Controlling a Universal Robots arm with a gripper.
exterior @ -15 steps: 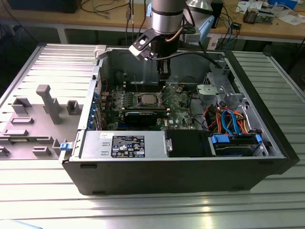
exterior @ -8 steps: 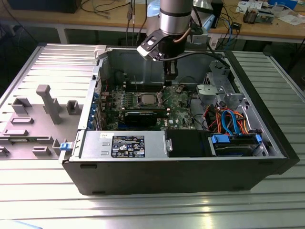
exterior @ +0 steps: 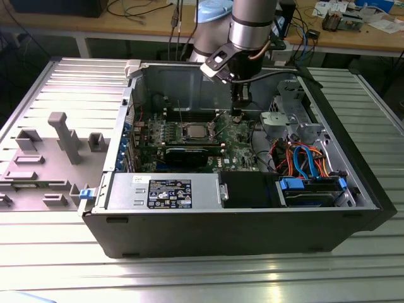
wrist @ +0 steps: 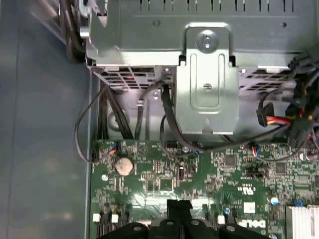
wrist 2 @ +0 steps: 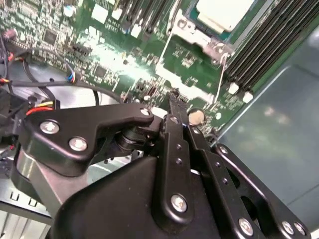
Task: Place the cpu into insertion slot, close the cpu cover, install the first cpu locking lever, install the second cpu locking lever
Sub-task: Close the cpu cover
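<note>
The cpu (exterior: 194, 131) lies flat in the insertion slot on the green board of the open computer case, its silver-grey top (wrist 2: 224, 12) facing up. The silver cpu cover (wrist 2: 199, 39) frames it and appears to lie flat. Two thin wire levers (wrist 2: 220, 74) stick out past the socket's end toward my gripper, raised and unlocked. My gripper (exterior: 236, 115) hangs just above the board, a short way to the exterior view's right of the socket. Its black fingertips (wrist 2: 174, 95) are pressed together with nothing between them, as the first wrist view also shows for the gripper (wrist: 179, 204).
A metal drive cage (wrist: 207, 74) with black and coloured cables stands past the board's edge. A coin battery (wrist: 124, 165) sits near the gripper. Black memory slots (wrist 2: 269, 40) flank the socket. A power supply (exterior: 164, 189) lines the case front, and a grey fixture (exterior: 60, 145) stands outside.
</note>
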